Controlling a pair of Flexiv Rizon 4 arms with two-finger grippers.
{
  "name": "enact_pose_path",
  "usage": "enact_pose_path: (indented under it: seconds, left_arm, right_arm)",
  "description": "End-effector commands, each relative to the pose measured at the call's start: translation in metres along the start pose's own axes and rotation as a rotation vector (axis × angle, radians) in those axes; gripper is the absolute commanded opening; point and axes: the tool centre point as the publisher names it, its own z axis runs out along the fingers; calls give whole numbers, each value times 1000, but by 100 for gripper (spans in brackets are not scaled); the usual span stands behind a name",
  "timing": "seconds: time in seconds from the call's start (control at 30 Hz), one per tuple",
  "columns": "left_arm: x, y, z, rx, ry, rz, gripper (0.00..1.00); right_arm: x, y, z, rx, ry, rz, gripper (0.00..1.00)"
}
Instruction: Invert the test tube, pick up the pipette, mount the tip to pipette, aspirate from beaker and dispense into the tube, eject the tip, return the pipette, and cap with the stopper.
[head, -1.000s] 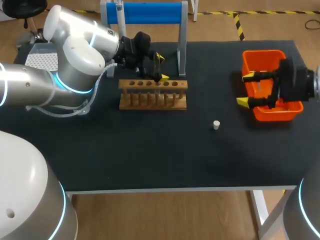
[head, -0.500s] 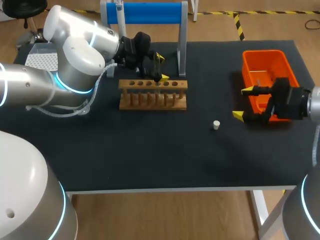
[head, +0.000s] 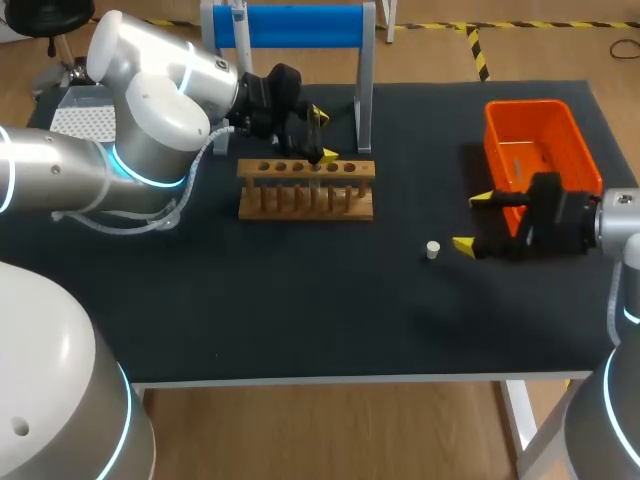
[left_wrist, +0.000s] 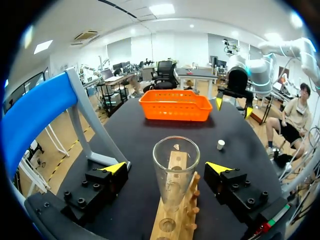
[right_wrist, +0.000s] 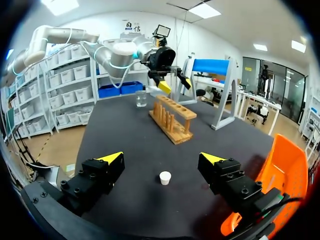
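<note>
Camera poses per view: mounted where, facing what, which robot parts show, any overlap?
Head: above and behind, looking down on the table; left gripper, right gripper show.
Left wrist: out past its open fingers, over test tube and rack toward orange basket.
Right wrist: out past its open fingers toward the stopper.
Shared: wrist views both catch stopper, rack.

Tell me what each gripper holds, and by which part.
Nothing is held: left gripper open around the test tube, right gripper open near the stopper.
</note>
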Motion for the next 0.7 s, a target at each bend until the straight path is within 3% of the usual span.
enact_pose_path:
  seconds: [0.03,0.7]
  left_arm:
    - [-1,-1,0,-5,4,-1,100]
    - [-1,-1,0,-5,4,-1,100]
  right_arm:
    - [-4,-6,6,2,10,9,100]
    - [1,-35,34,47,24,32,100]
